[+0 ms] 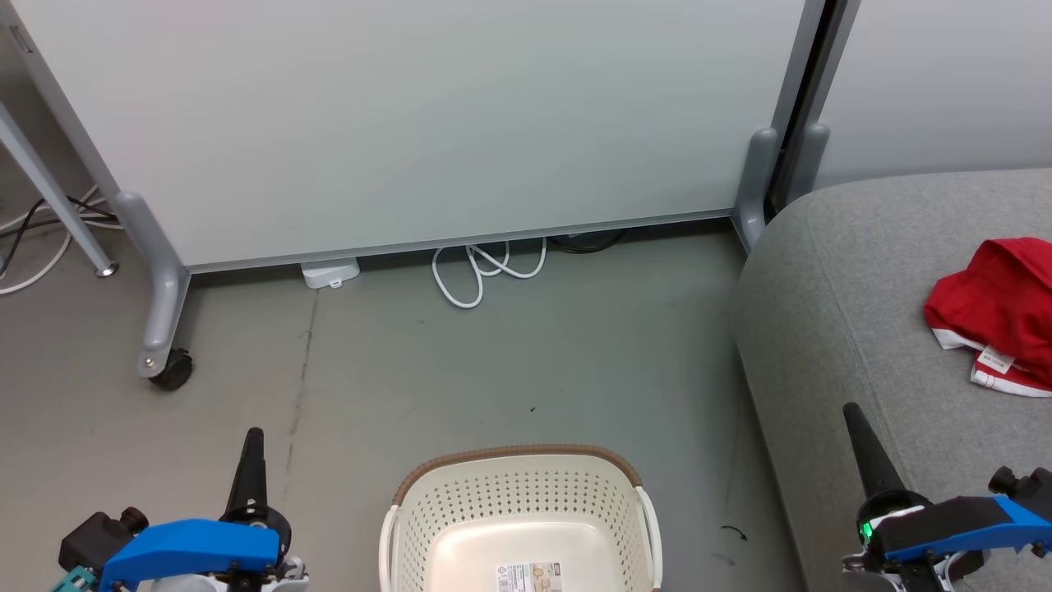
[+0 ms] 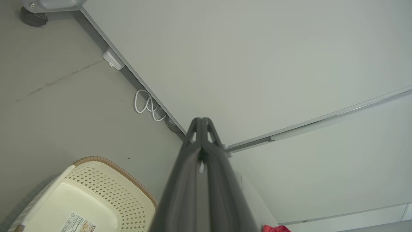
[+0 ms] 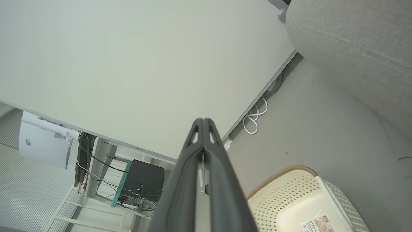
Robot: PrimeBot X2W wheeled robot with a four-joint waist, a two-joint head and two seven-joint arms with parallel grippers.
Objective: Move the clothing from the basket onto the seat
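Note:
The red clothing (image 1: pixel 998 308) with white trim lies crumpled on the grey seat (image 1: pixel 838 312) at the right edge of the head view; a scrap of the clothing (image 2: pixel 276 228) shows in the left wrist view. The cream basket (image 1: pixel 526 493) stands on the floor at bottom centre, with only a label sticker on its floor. It also appears as the basket (image 2: pixel 106 190) and the basket (image 3: pixel 289 196) in the wrist views. My left gripper (image 1: pixel 252 437) is shut and holds nothing, left of the basket. My right gripper (image 1: pixel 851 413) is shut and holds nothing, over the seat's front edge.
A pale partition panel (image 1: pixel 411 123) on castors (image 1: pixel 171 370) stands behind the basket. White cable loops (image 1: pixel 485 271) and a small white box (image 1: pixel 330 272) lie at its foot. More cables (image 1: pixel 33 238) trail at far left. The seat (image 3: pixel 354 48) shows in the right wrist view.

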